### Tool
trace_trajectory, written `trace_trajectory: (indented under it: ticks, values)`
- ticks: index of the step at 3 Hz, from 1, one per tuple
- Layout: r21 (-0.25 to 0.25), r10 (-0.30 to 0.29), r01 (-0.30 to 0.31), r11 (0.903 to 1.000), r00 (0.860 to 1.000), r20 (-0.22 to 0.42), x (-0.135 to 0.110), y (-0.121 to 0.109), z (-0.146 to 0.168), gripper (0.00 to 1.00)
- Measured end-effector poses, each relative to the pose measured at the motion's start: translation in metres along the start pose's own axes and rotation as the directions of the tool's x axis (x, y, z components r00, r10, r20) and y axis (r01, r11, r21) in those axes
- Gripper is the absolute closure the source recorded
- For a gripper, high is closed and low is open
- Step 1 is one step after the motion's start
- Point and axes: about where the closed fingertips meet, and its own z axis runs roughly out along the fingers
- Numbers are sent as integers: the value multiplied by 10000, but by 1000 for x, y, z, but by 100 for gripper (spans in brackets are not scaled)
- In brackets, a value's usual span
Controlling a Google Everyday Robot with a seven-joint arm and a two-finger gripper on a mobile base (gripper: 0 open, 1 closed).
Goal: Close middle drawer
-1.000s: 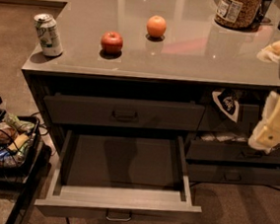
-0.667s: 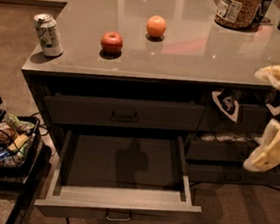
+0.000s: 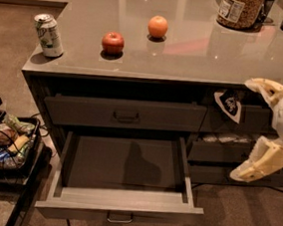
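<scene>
Middle drawer [image 3: 124, 166] is sitting pulled well out under the counter [image 3: 186, 59], box empty, front nearest the camera. Judging it rigid, light and free-running on its slides. A flat push on the front panel near the small pull handle [image 3: 120, 217] should be doing the job, no grasp needed. Gripper [image 3: 241, 130] is hanging at right, well apart from the drawer, fingers spread wide, gripping nothing. Versus the earlier frames it is sitting lower and slightly leftward; drawer unmoved.
</scene>
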Motion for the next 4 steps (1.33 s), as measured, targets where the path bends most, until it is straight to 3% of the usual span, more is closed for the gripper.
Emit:
trace_trajectory:
  ticks: [1, 2, 3, 4]
  values:
    - [-19, -14, 14, 10000, 10000, 5, -1, 0, 0, 0]
    - [-552, -187, 197, 9983, 9997, 179, 2, -1, 14, 0]
    - [-1462, -301, 420, 9884, 9961, 829, 16, 23, 43, 0]
    - [-1676, 143, 96, 9858, 9899, 1407, 29, 59, 67, 0]
